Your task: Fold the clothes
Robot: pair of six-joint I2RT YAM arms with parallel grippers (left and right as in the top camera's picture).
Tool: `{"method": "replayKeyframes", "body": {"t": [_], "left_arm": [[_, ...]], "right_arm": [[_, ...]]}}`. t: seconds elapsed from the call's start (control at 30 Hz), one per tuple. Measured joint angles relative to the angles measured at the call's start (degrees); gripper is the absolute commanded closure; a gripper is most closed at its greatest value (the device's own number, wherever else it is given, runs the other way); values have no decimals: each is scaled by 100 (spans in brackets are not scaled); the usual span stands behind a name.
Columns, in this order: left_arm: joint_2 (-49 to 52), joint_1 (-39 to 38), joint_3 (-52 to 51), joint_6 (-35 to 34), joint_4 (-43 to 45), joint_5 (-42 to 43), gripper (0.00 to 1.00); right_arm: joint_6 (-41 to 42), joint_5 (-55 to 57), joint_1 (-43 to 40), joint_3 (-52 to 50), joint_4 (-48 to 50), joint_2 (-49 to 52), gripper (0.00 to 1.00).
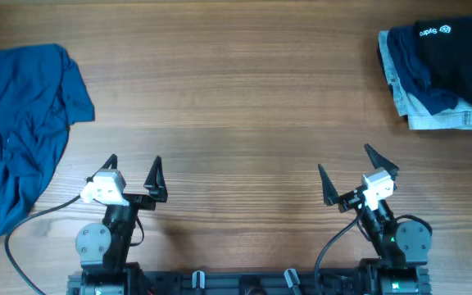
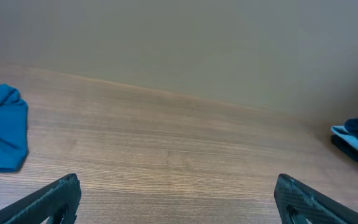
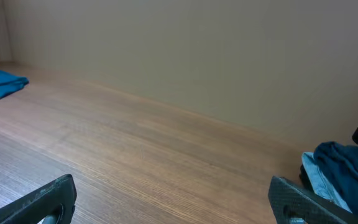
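1 wooden table [image 1: 236, 98] — blue garment [image 1: 23, 123]; wall [image 2: 179, 37]

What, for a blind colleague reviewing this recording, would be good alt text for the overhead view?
Two robot arms at the near edge of a wooden table, left gripper and right gripper both open and empty. A crumpled blue garment lies at the far left; a black shirt with a white logo sits bunched on a pale garment at top right.
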Motion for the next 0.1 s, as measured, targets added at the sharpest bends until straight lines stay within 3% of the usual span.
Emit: {"method": "replayKeyframes", "body": {"t": [0.1], "left_arm": [[0,0,0,0,0,0,0]], "right_arm": [[0,0,0,0,0,2,0]]}}
